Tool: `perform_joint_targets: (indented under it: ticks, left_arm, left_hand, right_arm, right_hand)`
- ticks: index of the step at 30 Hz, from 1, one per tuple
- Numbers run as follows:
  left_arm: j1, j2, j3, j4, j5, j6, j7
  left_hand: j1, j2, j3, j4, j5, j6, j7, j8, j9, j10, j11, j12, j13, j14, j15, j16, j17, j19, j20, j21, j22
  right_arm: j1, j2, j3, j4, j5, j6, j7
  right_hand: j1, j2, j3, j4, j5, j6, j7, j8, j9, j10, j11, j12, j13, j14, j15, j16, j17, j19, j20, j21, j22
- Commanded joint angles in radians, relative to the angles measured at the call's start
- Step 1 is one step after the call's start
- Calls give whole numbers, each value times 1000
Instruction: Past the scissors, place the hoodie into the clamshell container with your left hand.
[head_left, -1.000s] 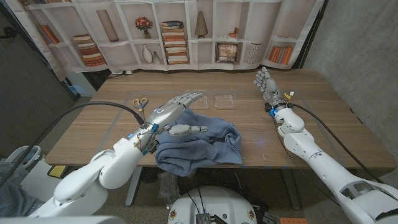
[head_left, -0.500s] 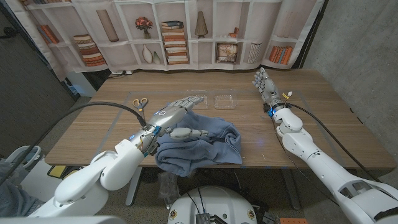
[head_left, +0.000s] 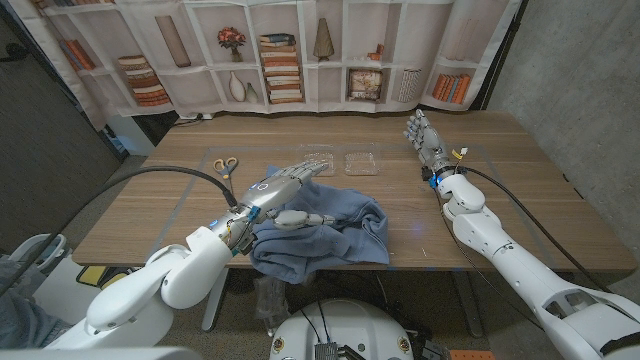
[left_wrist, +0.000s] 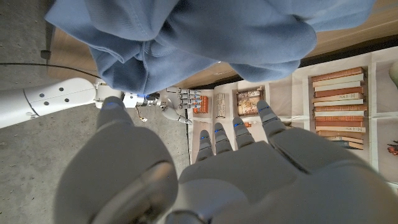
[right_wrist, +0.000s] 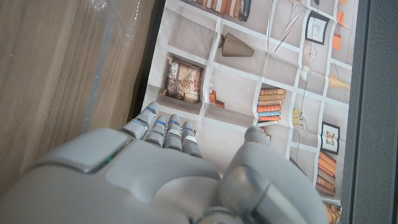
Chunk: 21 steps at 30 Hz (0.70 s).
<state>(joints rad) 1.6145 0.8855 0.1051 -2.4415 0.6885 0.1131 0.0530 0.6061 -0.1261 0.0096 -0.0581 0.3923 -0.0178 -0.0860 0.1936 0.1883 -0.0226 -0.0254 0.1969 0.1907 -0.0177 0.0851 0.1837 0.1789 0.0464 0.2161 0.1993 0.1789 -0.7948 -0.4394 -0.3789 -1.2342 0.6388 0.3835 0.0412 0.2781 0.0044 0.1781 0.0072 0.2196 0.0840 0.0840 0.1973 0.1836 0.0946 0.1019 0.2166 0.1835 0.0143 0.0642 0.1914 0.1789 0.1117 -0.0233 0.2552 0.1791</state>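
Note:
A crumpled blue hoodie (head_left: 335, 232) lies near the table's front edge, partly hanging over it, and it also fills the left wrist view as the blue hoodie (left_wrist: 205, 31). My left hand (head_left: 283, 192) hovers over the hoodie's left side, fingers stretched out and apart, thumb low near the cloth, holding nothing. The clear clamshell container (head_left: 345, 162) lies open just behind the hoodie. Scissors (head_left: 227, 165) with yellow handles lie to the left of it. My right hand (head_left: 425, 135) stands with fingers extended at the right back, away from all of these.
A printed bookshelf backdrop (head_left: 280, 60) hangs behind the table. A cable (head_left: 180, 172) runs along my left arm. Bare wood (head_left: 520, 190) spreads to the right of my right arm. A corner of the clear container (right_wrist: 115, 18) lies to the left of my right hand (right_wrist: 161, 168).
My left hand has dropped and drawn slightly back toward the hoodie, thumb nearer the cloth. The right hand and the hoodie have stayed in place.

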Motion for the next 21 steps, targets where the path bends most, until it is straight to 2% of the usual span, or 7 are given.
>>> perform_joint_targets:
  ticks: [1, 8, 16, 21]
  left_arm:
    - [-25, 27, 44, -2, 2, 27, -21]
    - [-46, 26, 95, -12, 55, 84, -20]
    - [-61, 33, 125, -7, 46, 108, -15]
    - [-82, 30, 164, -8, 74, 151, -22]
  left_hand:
    - [18, 2, -6, -6, 4, -1, -7, 3, 3, -5, -6, 5, 3, -4, 3, 3, 3, -2, 0, -1, 2]
    - [22, 3, -8, -8, 5, 0, -7, 4, 3, -5, -6, 6, 3, -5, 1, 3, 3, -2, 1, -2, 2]
    - [26, 5, -10, -9, 6, 1, -8, 4, 3, -5, -8, 6, 3, -7, -1, 3, 3, -4, 1, -3, 2]
    - [29, 6, -10, -10, 6, 1, -8, 5, 3, -6, -8, 6, 3, -8, -1, 3, 3, -5, 1, -3, 2]
  right_arm:
    - [-6, -2, 1, -13, 0, 2, -1]
    - [-12, -6, 5, -17, 5, 0, -1]
    - [-13, -7, 7, -13, 9, 0, 2]
    - [-8, -4, 5, 0, 10, 2, 10]
  right_hand:
    - [1, 9, 0, -5, -1, 0, -7, -3, 3, 6, 3, -1, 2, 5, 0, -5, 4, 5, 6, -3, 2]
    - [1, 9, 0, -5, -1, 0, -7, -4, 3, 5, 1, -1, 2, 5, 0, -5, 4, 5, 6, -5, 2]
    - [1, 10, -1, -7, -1, 0, -8, -3, 3, 6, 3, -2, 2, 4, 0, -5, 3, 6, 6, -8, 2]
    - [1, 10, -1, -7, -1, 0, -8, -4, 3, 6, 2, -2, 2, 5, 1, -5, 3, 7, 7, -10, 2]
